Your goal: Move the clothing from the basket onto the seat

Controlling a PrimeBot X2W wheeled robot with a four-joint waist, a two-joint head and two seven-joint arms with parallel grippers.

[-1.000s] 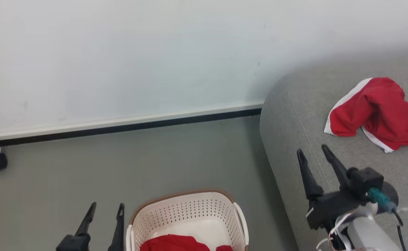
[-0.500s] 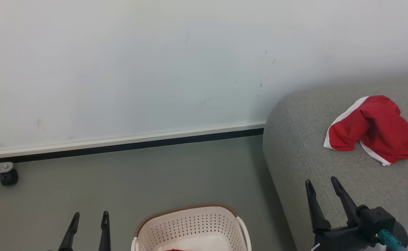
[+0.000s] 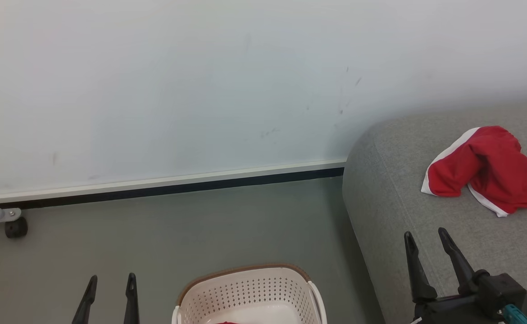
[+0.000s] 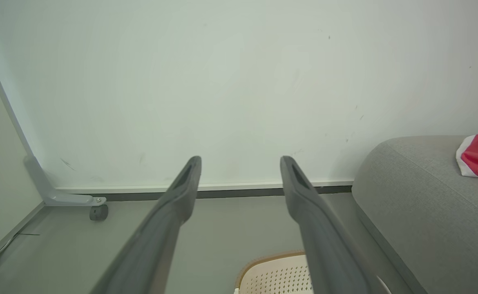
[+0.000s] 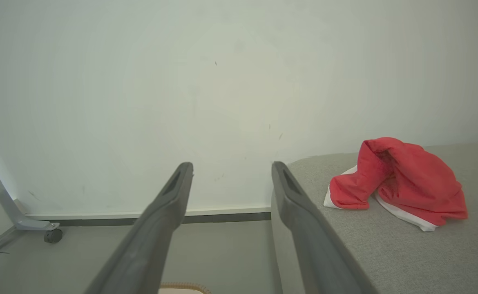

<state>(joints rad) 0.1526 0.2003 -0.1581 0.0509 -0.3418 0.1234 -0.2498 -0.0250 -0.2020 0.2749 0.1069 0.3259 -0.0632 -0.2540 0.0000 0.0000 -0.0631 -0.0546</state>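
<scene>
Head camera tilted up since a second ago (things unmoved). One garment (image 3: 482,168) on sofa (image 3: 425,270); more seems left in basket (image 3: 245,288). Left claw (image 3: 112,277), right claw (image 3: 425,232) apart, empty.

Grey seat (image 3: 403,184): red garment (image 3: 484,171) crumpled on top; basket (image 3: 245,288) on floor (image 3: 178,234)

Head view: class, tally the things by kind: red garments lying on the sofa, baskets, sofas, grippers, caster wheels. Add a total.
Red clothing on the seat: 1
Basket: 1
Seat: 1
Grippers: 2 (left gripper, right gripper, both open)
Caster wheel: 1
Total: 6
</scene>
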